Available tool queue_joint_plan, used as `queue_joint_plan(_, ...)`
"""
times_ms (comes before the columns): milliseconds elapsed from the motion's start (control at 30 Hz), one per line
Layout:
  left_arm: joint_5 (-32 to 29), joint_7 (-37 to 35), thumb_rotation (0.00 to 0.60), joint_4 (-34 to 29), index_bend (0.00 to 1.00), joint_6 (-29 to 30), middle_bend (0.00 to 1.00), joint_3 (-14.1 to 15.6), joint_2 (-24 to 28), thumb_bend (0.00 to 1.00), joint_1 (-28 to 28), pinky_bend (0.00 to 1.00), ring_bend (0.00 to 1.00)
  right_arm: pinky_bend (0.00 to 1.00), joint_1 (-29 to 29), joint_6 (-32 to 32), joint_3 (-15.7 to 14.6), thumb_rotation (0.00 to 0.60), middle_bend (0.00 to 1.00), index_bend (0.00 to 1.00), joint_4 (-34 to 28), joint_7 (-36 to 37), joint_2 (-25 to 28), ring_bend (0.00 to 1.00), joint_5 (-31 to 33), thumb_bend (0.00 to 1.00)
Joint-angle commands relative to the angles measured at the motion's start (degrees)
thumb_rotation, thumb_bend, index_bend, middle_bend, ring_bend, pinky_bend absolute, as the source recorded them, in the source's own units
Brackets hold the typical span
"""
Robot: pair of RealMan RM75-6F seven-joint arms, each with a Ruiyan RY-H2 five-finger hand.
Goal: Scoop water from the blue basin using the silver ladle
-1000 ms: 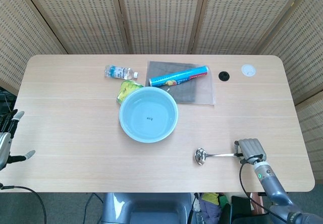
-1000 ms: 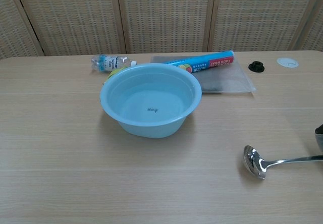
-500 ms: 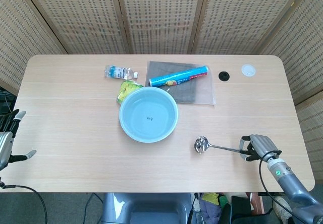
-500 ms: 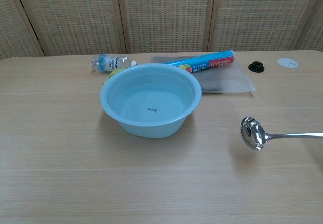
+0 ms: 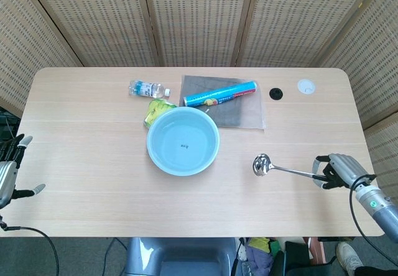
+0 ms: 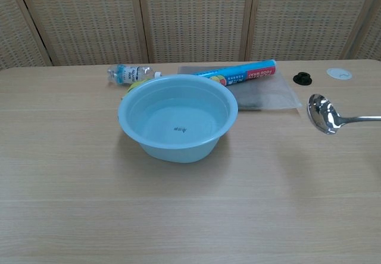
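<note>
The blue basin (image 5: 183, 141) (image 6: 177, 117) holds water and stands near the table's middle. My right hand (image 5: 339, 170) grips the handle end of the silver ladle (image 5: 280, 167) at the right side of the table. The ladle (image 6: 326, 115) hangs in the air, its bowl pointing left toward the basin, well to the right of the rim. The chest view shows the ladle but not the hand. My left hand (image 5: 9, 170) sits off the table's left edge, fingers apart, holding nothing.
Behind the basin lie a small water bottle (image 5: 148, 89), a yellow-green packet (image 5: 158, 109), and a blue roll (image 5: 221, 94) on a grey mat (image 5: 239, 111). A black knob (image 5: 275, 93) and a white disc (image 5: 305, 87) sit at the back right.
My right hand lifted the ladle off the table and carried it up and to the right. The left hand has stayed in place.
</note>
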Motion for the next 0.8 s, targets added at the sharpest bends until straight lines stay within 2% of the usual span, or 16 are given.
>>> queue_joint_plan(33, -0.42, -0.05, 0.600, 0.06, 0.00, -0.28, 0.00, -0.17, 0.05, 0.00, -0.21, 0.00, 0.00, 1.00, 2.14, -0.75, 1.00, 0.600, 0.97, 0.90, -2.03, 1.12, 4.17, 1.00, -0.09, 1.00)
queue_joint_plan(233, -1.12, -0.34, 0.600, 0.05, 0.00, -0.78, 0.00, -0.38, 0.23, 0.00, -0.51, 0.00, 0.00, 1.00, 8.03, -7.43, 3.93, 0.600, 0.97, 0.90, -7.97, -2.83, 10.12, 1.00, 2.92, 1.00)
queue_joint_plan(400, -1.46, -0.72, 0.600, 0.12, 0.00, -1.02, 0.00, -0.45, 0.33, 0.00, -0.61, 0.00, 0.00, 1.00, 14.27, -15.95, 6.92, 0.600, 0.97, 0.90, -11.73, -7.58, 12.11, 1.00, 9.13, 1.00)
queue_joint_plan(467, -1.44, -0.59, 0.600, 0.22, 0.00, -1.20, 0.00, -0.39, 0.26, 0.00, -0.73, 0.00, 0.00, 1.00, 17.78, -20.38, 8.24, 0.600, 0.97, 0.90, -12.30, -10.12, 11.80, 1.00, 13.32, 1.00)
queue_joint_plan(633, -1.69, -0.82, 0.600, 0.44, 0.00, -1.52, 0.00, -0.46, 0.16, 0.00, -0.91, 0.00, 0.00, 1.00, 22.94, -25.43, 8.92, 0.600, 0.97, 0.90, -11.76, -14.75, 10.01, 1.00, 18.70, 1.00)
queue_joint_plan(800, -2.24, -1.37, 0.600, 0.74, 0.00, -1.64, 0.00, -0.69, 0.33, 0.00, -0.98, 0.00, 0.00, 1.00, 32.75, -30.09, 7.21, 0.600, 0.97, 0.90, -8.85, -22.59, 4.31, 1.00, 27.78, 1.00)
